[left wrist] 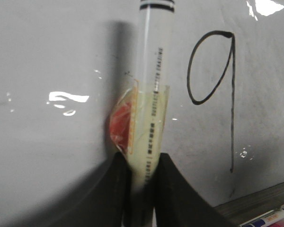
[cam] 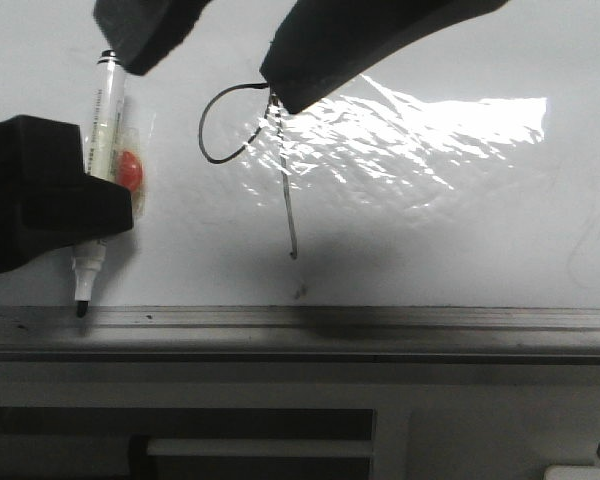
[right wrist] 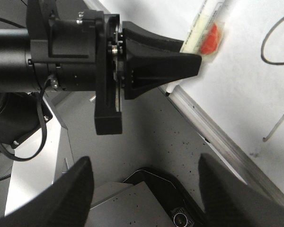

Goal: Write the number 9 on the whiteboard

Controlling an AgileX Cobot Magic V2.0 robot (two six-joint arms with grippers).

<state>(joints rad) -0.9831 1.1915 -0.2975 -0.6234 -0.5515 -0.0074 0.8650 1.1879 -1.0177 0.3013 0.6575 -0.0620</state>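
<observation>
While clamping the marker, left end effector beside number 9 (right end effector wide open)

The whiteboard is glossy white with a grey rail. The number 9 is a thin black line. The marker is white with black bands, wrapped in clear tape over red. The left gripper is black.

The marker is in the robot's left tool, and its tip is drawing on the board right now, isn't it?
Not quite. The left tool does hold the marker, but in the front view its tip is off the whiteboard, down by the grey rail. The number 9 already looks complete.
</observation>
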